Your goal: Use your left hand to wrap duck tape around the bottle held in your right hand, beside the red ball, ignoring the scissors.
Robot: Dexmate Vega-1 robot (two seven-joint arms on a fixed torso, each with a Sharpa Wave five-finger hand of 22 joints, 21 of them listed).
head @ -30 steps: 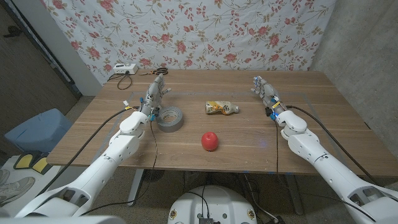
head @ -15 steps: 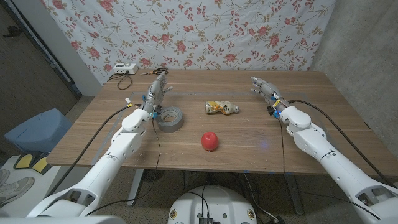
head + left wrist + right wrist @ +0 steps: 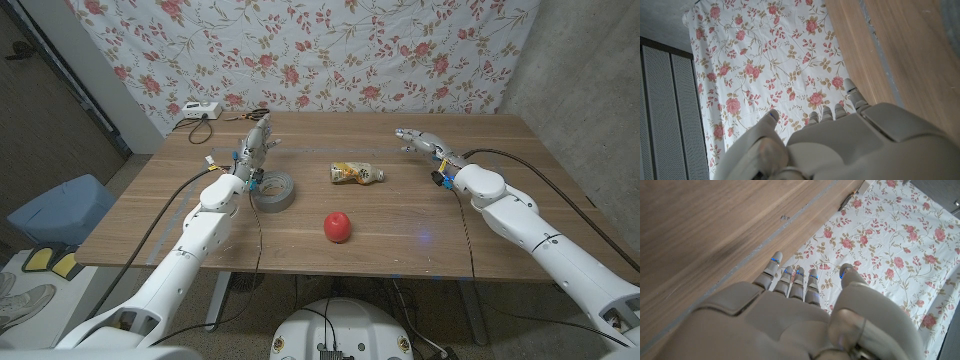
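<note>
A small bottle (image 3: 357,174) with a yellow label lies on its side at the table's middle. A grey roll of duct tape (image 3: 272,189) lies flat to its left, and a red ball (image 3: 338,226) sits in front of both. My left hand (image 3: 256,139) is raised just behind the tape roll, fingers straight and apart, holding nothing; its palm shows in the left wrist view (image 3: 840,140). My right hand (image 3: 421,141) hovers right of the bottle, fingers extended toward it, empty; the right wrist view shows its palm (image 3: 790,310).
A white power box (image 3: 197,111) with cables lies at the table's far left corner, with dark scissors-like handles (image 3: 256,115) beside it. A floral cloth (image 3: 300,50) hangs behind the table. A blue bin (image 3: 55,210) stands on the floor to the left.
My right hand has swung left toward the bottle, fingers now pointing that way. My left hand has lifted slightly behind the tape roll. Bottle, tape and ball have not moved.
</note>
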